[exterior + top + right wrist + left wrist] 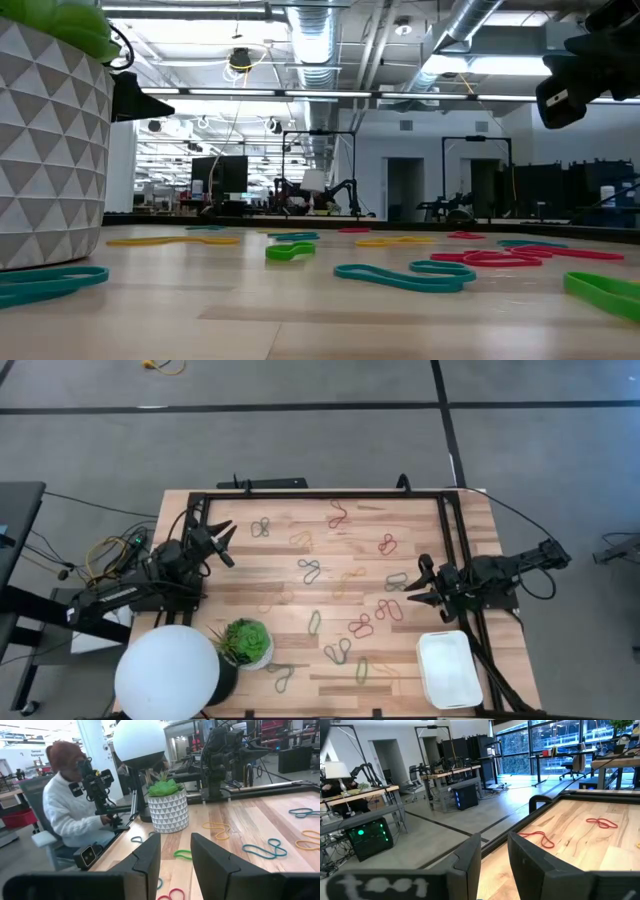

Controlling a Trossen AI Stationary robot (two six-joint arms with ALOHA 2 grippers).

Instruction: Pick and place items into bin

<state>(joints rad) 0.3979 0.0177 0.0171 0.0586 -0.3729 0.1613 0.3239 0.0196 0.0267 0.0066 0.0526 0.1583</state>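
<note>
My right hand (pixel 415 587) hangs above the tabletop (pixel 300 575) near its right edge, fingers spread to a moderate gap and holding nothing. To do this pick well, I judge I should drop straight onto a single loop, straddle one strand and close only once both fingertips reach the wood, since these thin bands lie flat and slip easily. Closest to it are a grey band (pixel 397 581) and a red band (pixel 389 609); the remaining bands (pixel 310 570) lie scattered across the middle. The bin (pixel 449 668) sits in the front right corner, just beside my right arm, with nothing in it. My left hand (pixel 226 544) waits over the left edge, fingers apart, empty.
</note>
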